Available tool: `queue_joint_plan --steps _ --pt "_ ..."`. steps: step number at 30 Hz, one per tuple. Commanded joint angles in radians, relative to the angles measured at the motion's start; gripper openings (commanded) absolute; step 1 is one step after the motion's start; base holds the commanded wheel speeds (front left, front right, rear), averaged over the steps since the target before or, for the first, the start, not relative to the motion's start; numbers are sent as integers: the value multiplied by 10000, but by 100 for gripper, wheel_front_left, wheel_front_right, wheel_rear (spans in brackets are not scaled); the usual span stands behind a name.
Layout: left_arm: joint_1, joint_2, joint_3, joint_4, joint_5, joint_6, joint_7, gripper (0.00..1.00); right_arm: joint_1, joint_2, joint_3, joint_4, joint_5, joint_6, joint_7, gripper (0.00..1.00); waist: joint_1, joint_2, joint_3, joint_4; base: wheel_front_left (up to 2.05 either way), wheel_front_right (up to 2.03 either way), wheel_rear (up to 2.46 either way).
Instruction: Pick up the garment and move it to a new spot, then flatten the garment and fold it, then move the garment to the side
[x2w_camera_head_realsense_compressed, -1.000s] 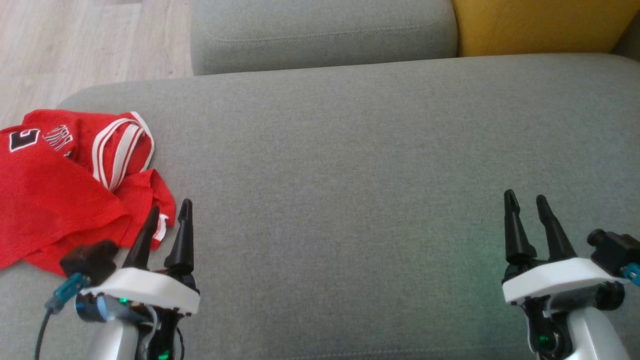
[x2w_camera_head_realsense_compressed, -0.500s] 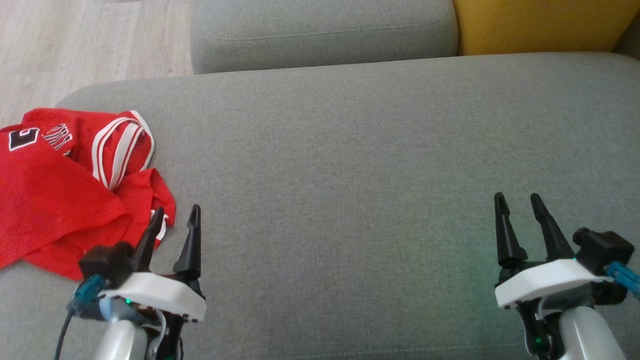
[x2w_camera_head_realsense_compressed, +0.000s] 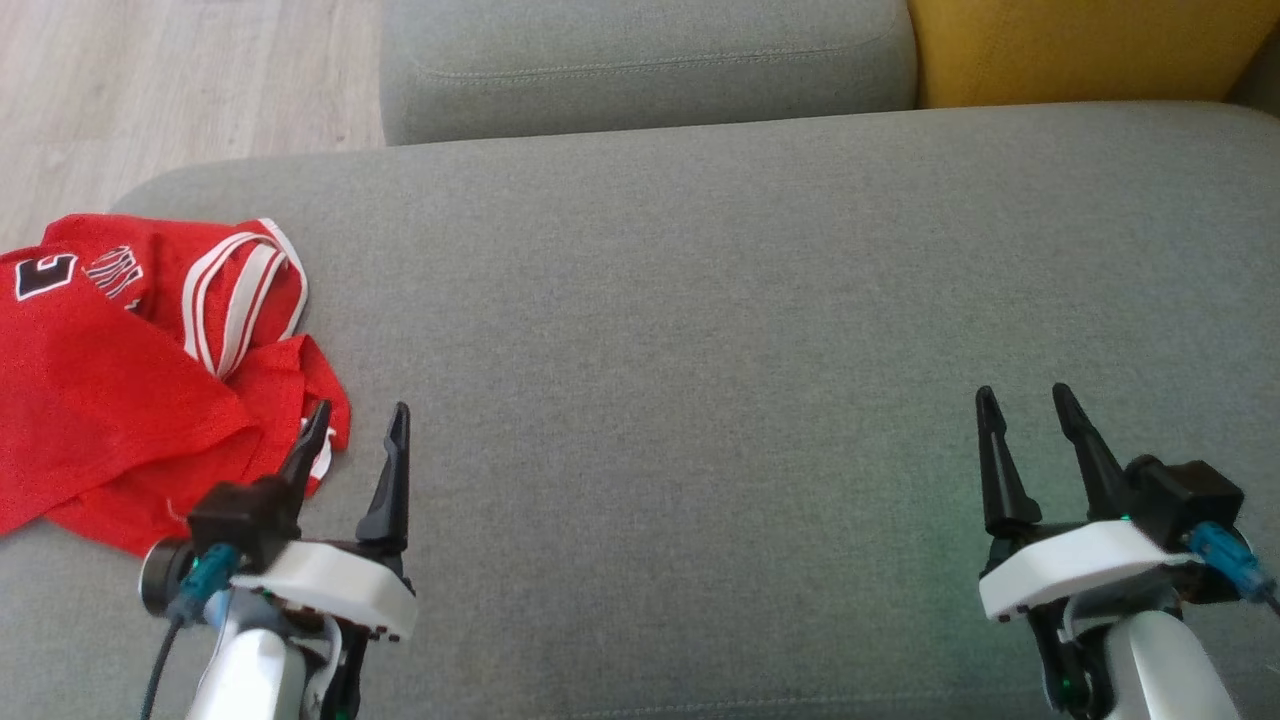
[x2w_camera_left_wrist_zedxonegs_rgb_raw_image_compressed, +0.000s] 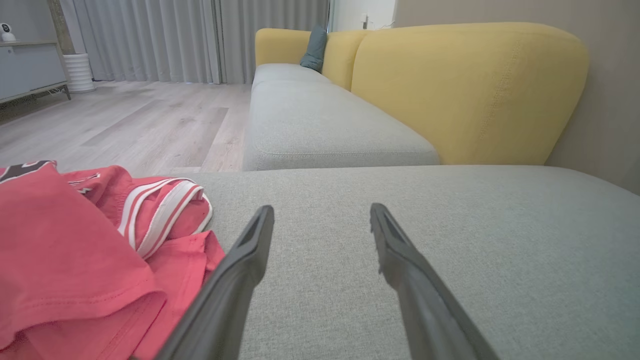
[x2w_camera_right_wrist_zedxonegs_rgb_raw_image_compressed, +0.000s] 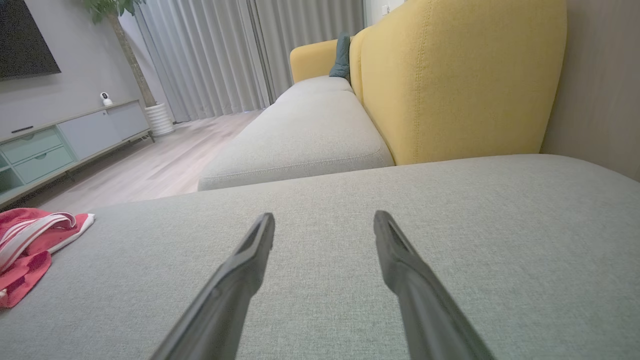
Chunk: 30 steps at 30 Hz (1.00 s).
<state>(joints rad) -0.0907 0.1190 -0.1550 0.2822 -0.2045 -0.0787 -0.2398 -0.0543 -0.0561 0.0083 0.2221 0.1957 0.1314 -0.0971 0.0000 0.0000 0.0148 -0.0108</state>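
Note:
A crumpled red garment (x2w_camera_head_realsense_compressed: 110, 380) with white-striped trim and a black-and-white print lies at the left end of the grey cushion (x2w_camera_head_realsense_compressed: 700, 300). It also appears at the lower left of the left wrist view as the garment (x2w_camera_left_wrist_zedxonegs_rgb_raw_image_compressed: 75, 250), and at the far left of the right wrist view as the garment (x2w_camera_right_wrist_zedxonegs_rgb_raw_image_compressed: 30, 240). My left gripper (x2w_camera_head_realsense_compressed: 360, 420) stands open just right of the garment's near corner, empty, over bare cushion. My right gripper (x2w_camera_head_realsense_compressed: 1020, 400) is open and empty far to the right. In their own views the left gripper (x2w_camera_left_wrist_zedxonegs_rgb_raw_image_compressed: 320, 212) and the right gripper (x2w_camera_right_wrist_zedxonegs_rgb_raw_image_compressed: 322, 217) hold nothing.
A second grey seat cushion (x2w_camera_head_realsense_compressed: 640, 60) lies beyond, with a yellow backrest (x2w_camera_head_realsense_compressed: 1080, 50) at the far right. Wooden floor (x2w_camera_head_realsense_compressed: 150, 90) runs past the cushion's left edge. A cabinet (x2w_camera_right_wrist_zedxonegs_rgb_raw_image_compressed: 60, 145) stands across the room.
Both arms have stayed about as far from the view's bottom edge. The left gripper shifted slightly right, the right gripper slightly left. Both stayed open; the garment has not moved.

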Motion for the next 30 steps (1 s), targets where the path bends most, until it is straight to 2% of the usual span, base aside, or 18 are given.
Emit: queue_joint_plan --steps 1,23,30 --pt "-599 229 227 -294 319 59 -164 100 -588 -6 204 -378 -305 -7 -158 100 0 0 9 -3 0 0 0" --pt "-660 139 275 -64 166 68 -220 100 -670 53 207 -242 22 -7 -156 100 0 0 54 10 0 0 0" --pt "-770 149 363 -33 114 148 -220 100 -676 55 194 -379 -88 -7 -91 100 0 0 129 303 0 0 0"
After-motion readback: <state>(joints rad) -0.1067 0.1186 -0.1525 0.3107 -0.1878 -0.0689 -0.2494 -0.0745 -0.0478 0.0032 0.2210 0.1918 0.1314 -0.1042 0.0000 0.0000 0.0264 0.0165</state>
